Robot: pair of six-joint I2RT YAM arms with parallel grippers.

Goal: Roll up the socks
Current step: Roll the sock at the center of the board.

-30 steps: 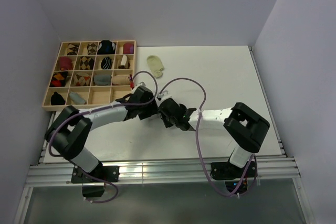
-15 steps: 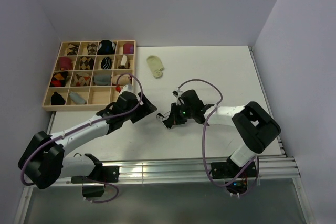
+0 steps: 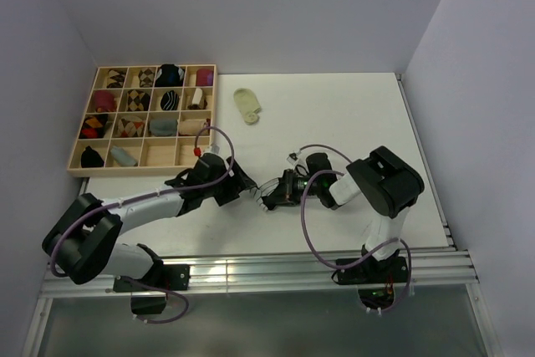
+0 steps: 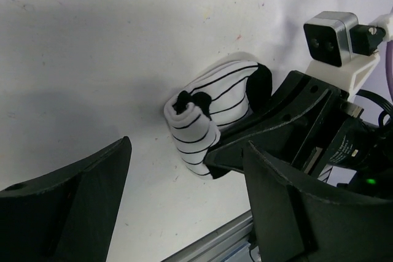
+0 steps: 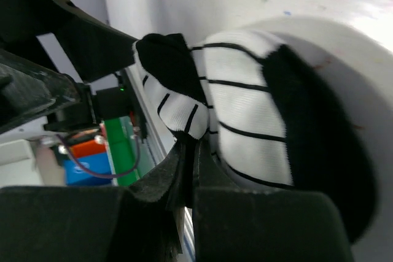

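Note:
The white sock with thin black stripes (image 4: 212,111) lies partly rolled on the white table near the front middle, and it also shows in the top view (image 3: 265,199). My right gripper (image 5: 193,167) is shut on the sock's (image 5: 245,111) near edge, low on the table (image 3: 277,191). My left gripper (image 4: 184,204) is open and empty, its fingers (image 4: 67,207) spread wide just short of the sock, left of it in the top view (image 3: 242,184). The pale yellow-green sock (image 3: 247,104) lies flat at the back of the table.
A wooden compartment tray (image 3: 142,171) with several rolled socks stands at the back left. The table's front rail (image 3: 251,269) runs close below both grippers. The right wrist's camera mount (image 4: 334,38) sits just beyond the striped sock.
The two grippers were together a second ago and then parted. The left gripper has since come back toward the striped sock, open. The right arm has turned its gripper, still holding the sock.

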